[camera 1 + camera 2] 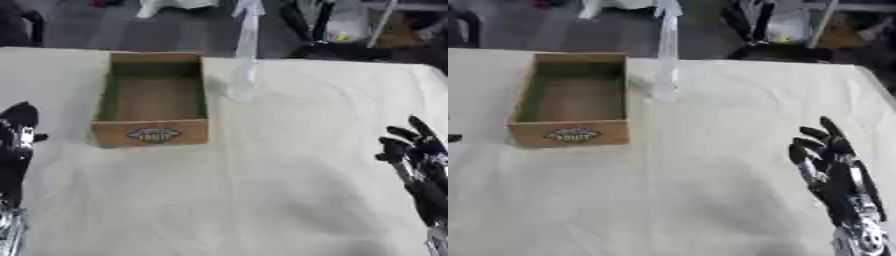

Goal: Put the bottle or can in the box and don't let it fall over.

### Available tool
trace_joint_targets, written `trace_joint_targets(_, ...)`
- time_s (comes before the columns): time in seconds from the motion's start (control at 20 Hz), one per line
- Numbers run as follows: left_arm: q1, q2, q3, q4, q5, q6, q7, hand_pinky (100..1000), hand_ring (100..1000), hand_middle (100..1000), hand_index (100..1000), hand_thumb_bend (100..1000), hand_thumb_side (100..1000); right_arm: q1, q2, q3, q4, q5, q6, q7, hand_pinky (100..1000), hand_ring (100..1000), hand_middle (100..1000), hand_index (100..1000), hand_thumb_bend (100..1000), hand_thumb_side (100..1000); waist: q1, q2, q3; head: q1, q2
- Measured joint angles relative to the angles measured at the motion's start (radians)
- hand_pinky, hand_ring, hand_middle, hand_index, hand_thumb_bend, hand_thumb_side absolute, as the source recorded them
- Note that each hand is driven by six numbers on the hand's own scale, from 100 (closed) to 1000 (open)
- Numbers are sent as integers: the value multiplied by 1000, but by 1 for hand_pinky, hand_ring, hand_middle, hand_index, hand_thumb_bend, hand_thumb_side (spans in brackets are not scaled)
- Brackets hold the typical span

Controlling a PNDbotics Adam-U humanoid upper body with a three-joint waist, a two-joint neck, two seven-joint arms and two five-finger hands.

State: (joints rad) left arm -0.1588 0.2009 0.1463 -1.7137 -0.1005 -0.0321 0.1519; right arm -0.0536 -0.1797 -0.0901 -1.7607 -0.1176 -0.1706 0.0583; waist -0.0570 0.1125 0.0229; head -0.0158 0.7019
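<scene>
Your clear bottle stands upright on the table just right of the box (outside it). Your 2 hands idle above the table: left hand relaxed, right hand fingers spread.

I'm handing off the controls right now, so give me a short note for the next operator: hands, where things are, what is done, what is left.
Left hand: at the left edge, holding nothing; its fingers cannot be made out.
Right hand: open, fingers up, on the right, holding nothing.
Bottle: clear, tall, standing upright on the table, just right of the box's far right corner.
Box: cardboard, open top, nothing visible inside, left of centre.
Done: nothing yet; the bottle is untouched.
Left: grasp the bottle, probably with the right hand, and set it upright in the box.
</scene>
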Motion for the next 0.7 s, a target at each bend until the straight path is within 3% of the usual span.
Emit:
trace_joint_targets(0.4,4,0,-1,0,2,0,-4,666,868,779,840,462,765,-210,-46,45,69,45,6,18,656,798,806,1000,468,438,0,-12,17,-9,0)
trace_joint_targets(0.65,5,-1,-4,1,4,-2,-11,666,868,780,840,461,765,-373,-48,84,185,76,7,33,659,818,833,1000,462,435,2,-15,40,-23,1)
trace_joint_targets(0.7,6,-1,-6,1,4,-2,-11,666,868,780,840,462,765,-403,-48,88,213,86,7,32,664,837,849,1000,494,441,4,-16,46,-27,1)
